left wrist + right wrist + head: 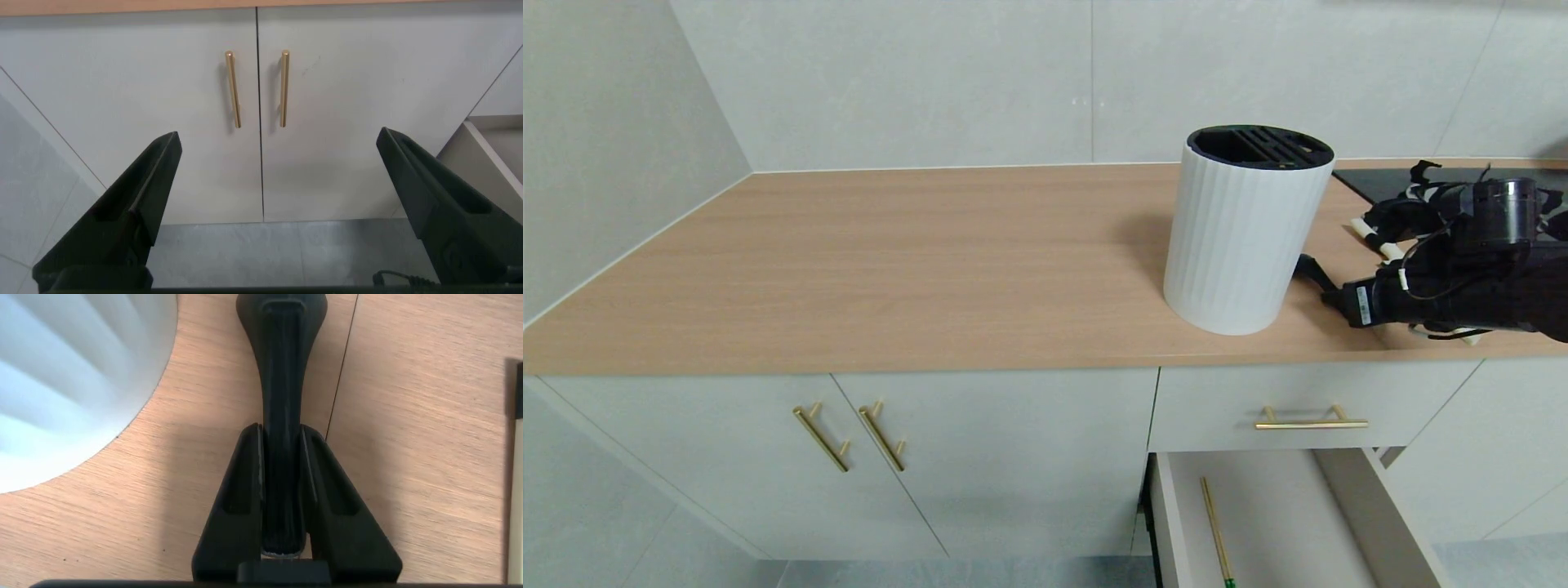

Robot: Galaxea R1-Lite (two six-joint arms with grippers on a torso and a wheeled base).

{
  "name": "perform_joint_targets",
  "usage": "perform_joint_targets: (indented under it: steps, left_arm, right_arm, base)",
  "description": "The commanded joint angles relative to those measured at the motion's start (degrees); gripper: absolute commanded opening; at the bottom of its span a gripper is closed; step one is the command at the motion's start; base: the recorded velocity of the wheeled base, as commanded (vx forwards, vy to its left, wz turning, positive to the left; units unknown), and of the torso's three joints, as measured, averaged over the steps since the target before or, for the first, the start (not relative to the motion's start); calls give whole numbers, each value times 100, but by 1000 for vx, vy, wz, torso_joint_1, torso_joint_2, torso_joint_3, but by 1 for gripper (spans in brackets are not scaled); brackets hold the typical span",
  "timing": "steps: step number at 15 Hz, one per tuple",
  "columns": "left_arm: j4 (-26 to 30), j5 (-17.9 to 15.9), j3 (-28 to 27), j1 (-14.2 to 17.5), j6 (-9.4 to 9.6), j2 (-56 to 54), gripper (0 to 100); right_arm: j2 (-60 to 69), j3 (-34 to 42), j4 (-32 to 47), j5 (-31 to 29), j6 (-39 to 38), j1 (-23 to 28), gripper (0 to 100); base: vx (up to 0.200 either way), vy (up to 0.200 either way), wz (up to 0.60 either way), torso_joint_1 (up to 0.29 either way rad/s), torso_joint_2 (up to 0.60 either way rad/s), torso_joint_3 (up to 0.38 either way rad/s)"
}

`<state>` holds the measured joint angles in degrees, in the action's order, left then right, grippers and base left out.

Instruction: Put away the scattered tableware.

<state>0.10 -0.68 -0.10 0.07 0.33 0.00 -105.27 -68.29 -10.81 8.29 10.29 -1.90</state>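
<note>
Over on the right side of the wooden desk (pixel 890 261), the right hand (pixel 282 433) is pressed together on the handle of a black utensil (pixel 282 343), pinching it from both sides low over the wood. The free end of the utensil points toward the foot of a white ribbed holder (pixel 1241 237), ending just beside it. The holder stands upright near the desk's front edge, with a black slotted insert in its top. A pale stick (pixel 515 457) lies on the desk on the far side of that hand from the holder. Behind the arm, a black cooktop (pixel 1372 184) is set into the surface.

Below the desk a drawer (pixel 1168 506) stands pulled out, and 1 chopstick (pixel 1217 531) with a green tip lies lengthwise inside it.

The left hand (pixel 278 139) is down in front of the cabinet doors (pixel 163 98), its 2 fingers spread wide with nothing between them, facing the 2 gold handles (pixel 233 90).
</note>
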Motion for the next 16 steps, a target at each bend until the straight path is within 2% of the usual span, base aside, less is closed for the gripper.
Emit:
perform_joint_targets:
  steps: [1, 4, 5, 9, 13, 16]
  left_arm:
    - [-1, -2, 1, 1, 2, 9, 100]
    - [-1, -2, 1, 1, 2, 9, 100]
    - [-1, -2, 1, 1, -7, 9, 100]
    - [-1, -2, 1, 1, 2, 9, 100]
    - [-1, -2, 1, 1, 2, 9, 100]
    - [-1, -2, 1, 1, 2, 9, 100]
  right_arm:
    - [129, -26, 9, -3, -62, -3, 0]
    - [850, 290, 141, -3, -458, -3, 0]
    - [1351, 677, 167, 68, -686, -12, 0]
    - [3126, 2057, 132, 103, -704, -12, 0]
    - [4330, 3234, 158, 76, -370, -293, 0]
    - [4831, 3753, 158, 68, 140, -443, 0]
  base:
    - [0, 0, 0, 0, 0, 0]
    - [0, 0, 0, 0, 0, 0]
    - [0, 0, 0, 0, 0, 0]
    - [0, 0, 0, 0, 0, 0]
    - [0, 0, 0, 0, 0, 0]
    - [0, 0, 0, -32, 68, 45]
